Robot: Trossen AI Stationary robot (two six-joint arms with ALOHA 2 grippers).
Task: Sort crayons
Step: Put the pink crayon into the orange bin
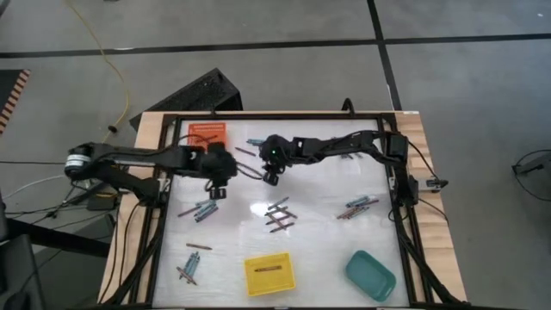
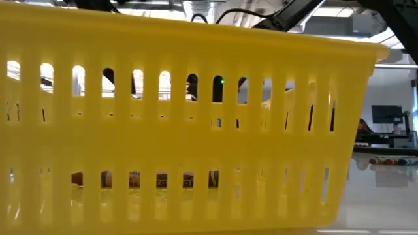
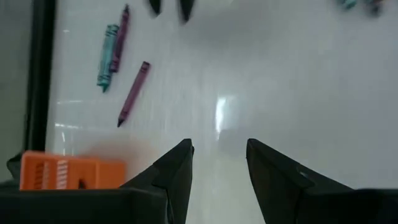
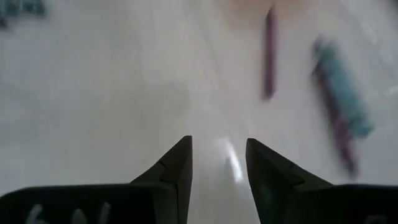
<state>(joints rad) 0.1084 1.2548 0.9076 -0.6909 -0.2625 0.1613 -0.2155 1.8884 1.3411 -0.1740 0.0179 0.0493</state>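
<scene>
White bench [image 1: 318,194] under my two grippers, left gripper [image 1: 215,191] and right gripper [image 1: 272,177], both hovering near the orange tray [image 1: 207,134] with jaws narrowly parted, holding nothing. Crayons [image 1: 279,215] lie scattered around the bench, one in the yellow tray [image 1: 269,273].

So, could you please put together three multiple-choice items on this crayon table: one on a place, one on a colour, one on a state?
1. Where does the orange tray sit?
A. far edge, near the left arm
B. near edge, centre
C. beside the teal tray

2. Which tray holds a crayon?
A. teal
B. yellow
C. orange

3. The left claw is:
A. shut on a crayon
B. open, holding nothing
C. out of view

Key: 1 A, the overhead view shows it there; 2 B, one stick lies inside; 3 B, its wrist view shows parted fingers with bare table between.
</scene>
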